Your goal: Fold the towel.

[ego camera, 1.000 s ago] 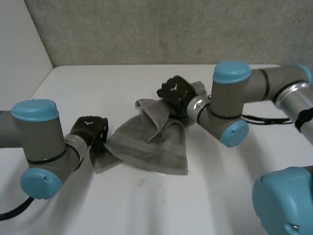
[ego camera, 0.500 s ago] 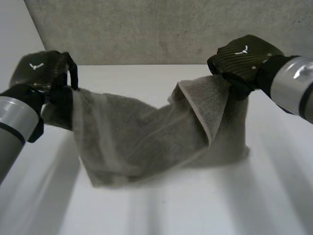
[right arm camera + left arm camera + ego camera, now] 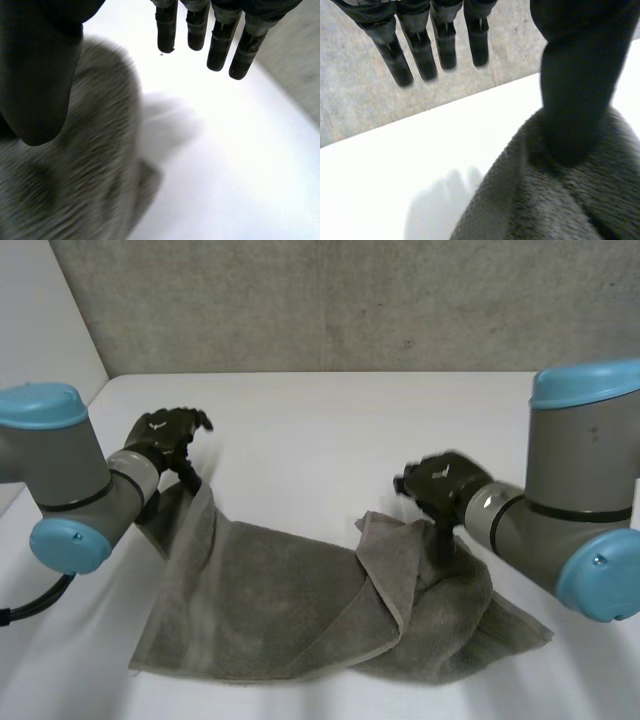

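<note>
Head view: the grey towel (image 3: pixel 290 615) is lying rumpled on the white worktop (image 3: pixel 300 430), one end just below the fingers (image 3: pixel 422 50) of the left hand (image 3: pixel 162 435), the other bunching under the right hand (image 3: pixel 440 482); both hands are holding their fingers straight, gripping nothing.

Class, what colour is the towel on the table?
A plain grey terry towel, unpatterned; best seen in the head view.

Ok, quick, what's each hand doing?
Left hand: open, thumb on the towel.
Right hand: open, thumb over the towel.
</note>
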Tool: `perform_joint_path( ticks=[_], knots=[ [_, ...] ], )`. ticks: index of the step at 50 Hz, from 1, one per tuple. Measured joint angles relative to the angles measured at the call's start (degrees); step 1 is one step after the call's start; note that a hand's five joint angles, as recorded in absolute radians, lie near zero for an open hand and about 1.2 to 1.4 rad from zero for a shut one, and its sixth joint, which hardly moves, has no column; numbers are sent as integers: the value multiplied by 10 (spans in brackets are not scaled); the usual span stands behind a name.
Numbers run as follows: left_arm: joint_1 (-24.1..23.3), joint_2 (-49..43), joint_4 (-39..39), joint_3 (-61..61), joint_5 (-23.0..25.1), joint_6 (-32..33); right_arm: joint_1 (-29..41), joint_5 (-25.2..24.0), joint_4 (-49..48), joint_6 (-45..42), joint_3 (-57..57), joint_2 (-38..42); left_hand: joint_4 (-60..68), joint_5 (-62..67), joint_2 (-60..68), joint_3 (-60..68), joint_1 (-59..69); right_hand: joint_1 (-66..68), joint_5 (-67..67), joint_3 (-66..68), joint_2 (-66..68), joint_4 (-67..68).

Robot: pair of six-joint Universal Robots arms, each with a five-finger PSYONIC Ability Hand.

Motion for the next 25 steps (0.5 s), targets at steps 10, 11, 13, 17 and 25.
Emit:
perform_joint_path(
  ticks=[10, 11, 13, 17, 25],
  knots=[
    [2, 137, -31, -76, 2, 5, -4, -46, -68, -36, 60, -120, -77, -70, -77, -76, -76, -8, 0, 0, 0, 0],
    [2, 148, -33, -85, 3, 6, -4, -52, -69, -43, 65, -125, -77, -70, -77, -76, -76, -8, 0, 0, 0, 0],
    [5, 194, -36, -125, 5, 7, -4, -78, -72, -80, 86, -141, -77, -70, -77, -76, -76, -7, 0, 0, 0, 0],
    [8, 266, -36, -201, 8, 18, -4, -119, -72, -160, 126, -156, -77, -70, -77, -76, -76, 0, 3, 2, 2, 1],
    [24, 376, -35, -364, 10, 102, 2, -181, -71, -299, 198, -156, -72, -69, -69, -70, -74, 31, 46, 33, 30, 19]
  ],
)
